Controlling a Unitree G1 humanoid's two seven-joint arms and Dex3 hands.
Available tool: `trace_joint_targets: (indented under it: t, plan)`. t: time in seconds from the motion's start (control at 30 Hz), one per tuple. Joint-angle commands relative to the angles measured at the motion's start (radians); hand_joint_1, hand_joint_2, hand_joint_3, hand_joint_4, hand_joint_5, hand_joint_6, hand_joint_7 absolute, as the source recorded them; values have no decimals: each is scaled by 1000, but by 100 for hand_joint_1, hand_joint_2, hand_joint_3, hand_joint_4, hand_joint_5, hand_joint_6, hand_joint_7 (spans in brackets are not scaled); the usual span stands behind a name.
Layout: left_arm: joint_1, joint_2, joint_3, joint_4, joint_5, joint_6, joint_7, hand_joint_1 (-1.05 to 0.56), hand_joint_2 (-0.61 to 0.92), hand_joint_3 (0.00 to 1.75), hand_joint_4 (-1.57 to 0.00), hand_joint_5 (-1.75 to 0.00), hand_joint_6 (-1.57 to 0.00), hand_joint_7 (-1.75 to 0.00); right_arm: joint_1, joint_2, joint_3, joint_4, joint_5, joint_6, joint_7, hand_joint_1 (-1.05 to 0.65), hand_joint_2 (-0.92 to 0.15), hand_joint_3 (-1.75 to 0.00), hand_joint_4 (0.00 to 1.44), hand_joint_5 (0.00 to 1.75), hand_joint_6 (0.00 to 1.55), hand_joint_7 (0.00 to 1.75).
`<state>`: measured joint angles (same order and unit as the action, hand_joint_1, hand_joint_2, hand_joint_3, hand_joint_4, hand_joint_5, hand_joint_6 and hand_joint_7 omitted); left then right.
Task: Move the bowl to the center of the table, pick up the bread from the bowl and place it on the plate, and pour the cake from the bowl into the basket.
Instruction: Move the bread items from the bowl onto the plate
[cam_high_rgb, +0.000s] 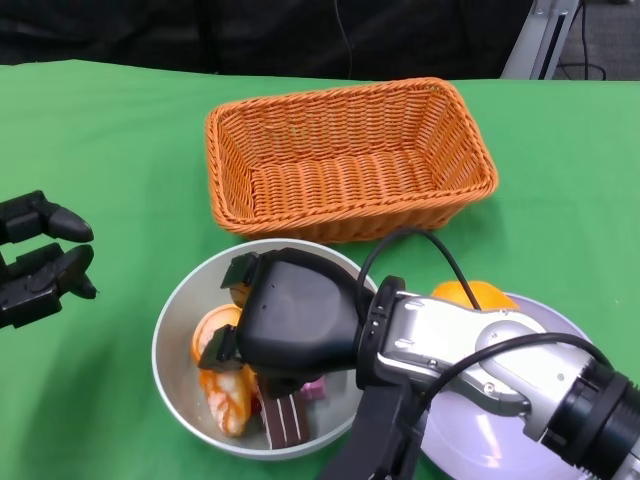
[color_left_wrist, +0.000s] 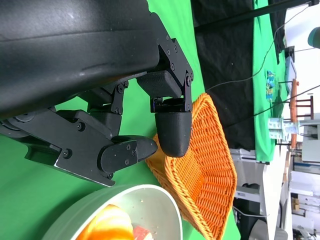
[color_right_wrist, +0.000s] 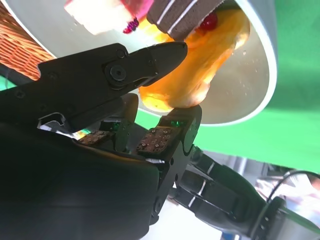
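Right hand (color_right_wrist: 165, 85) fingers (color_right_wrist: 150, 57) around bread (color_right_wrist: 200, 65), in bowl (color_right_wrist: 255, 85)

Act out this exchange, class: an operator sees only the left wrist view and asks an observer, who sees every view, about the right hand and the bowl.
Operator: Where is the right hand?
Observer: The right hand reaches down into the bowl.
Operator: Does it hold anything?
Observer: Its fingers sit on either side of the bread; I cannot confirm a grip.
Operator: Is there a plate?
Observer: Yes, a pale purple plate lies under the right forearm.
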<state>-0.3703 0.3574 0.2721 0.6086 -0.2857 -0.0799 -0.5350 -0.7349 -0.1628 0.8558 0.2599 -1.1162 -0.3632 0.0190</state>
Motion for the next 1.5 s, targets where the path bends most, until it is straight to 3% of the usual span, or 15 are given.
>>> trace_joint_targets:
  t: [0.03,0.1,0.33,0.63,0.8,0.97,1.03,1.17,1.23,1.5]
  plan:
    - [-11,14,1,22,5,-31,-15,-12,78,64,-74,-151,-75,-124,13,-31,1,-27,-21,21,78,-55,-87,0,50,95,83,0]
    - [-16,15,1,34,-1,-41,-29,-12,78,64,-75,-151,-75,-124,17,-35,2,-37,-33,24,89,-53,-85,0,47,106,84,1]
    - [-18,15,-4,46,10,-62,-27,-13,77,64,-75,-150,-74,-126,25,-35,9,-50,-58,35,141,-52,-85,0,45,117,82,0]
    - [-20,13,-8,54,14,-62,-25,-12,77,66,-74,-152,-74,-126,34,-30,11,-35,-38,24,160,-54,-86,-1,48,120,64,0]
    - [-15,11,-13,50,16,-73,-27,-11,78,66,-73,-154,-73,-126,52,-19,-4,23,21,-16,96,-59,-91,0,65,96,55,0]
    - [-8,6,-16,32,19,-58,-4,-10,76,68,-73,-153,-76,-123,60,1,-11,98,45,-46,-28,-57,-92,-4,77,91,64,2]
    - [-7,7,-17,32,17,-63,-6,-9,76,69,-73,-153,-76,-123,64,10,-16,124,59,-57,-71,-53,-92,-4,82,92,75,5]
    - [-7,6,-16,37,14,-70,-9,-10,75,70,-74,-153,-76,-122,66,27,-15,164,63,-65,-144,-48,-92,-5,78,122,97,7]
    - [-6,7,-16,37,15,-77,-10,-10,75,71,-74,-153,-76,-123,61,34,-11,185,63,-73,-164,-47,-92,-4,77,129,103,7]
    - [-9,10,-16,38,14,-61,-8,-10,75,72,-74,-153,-75,-124,48,48,7,209,24,-48,-180,-48,-88,0,71,148,111,2]
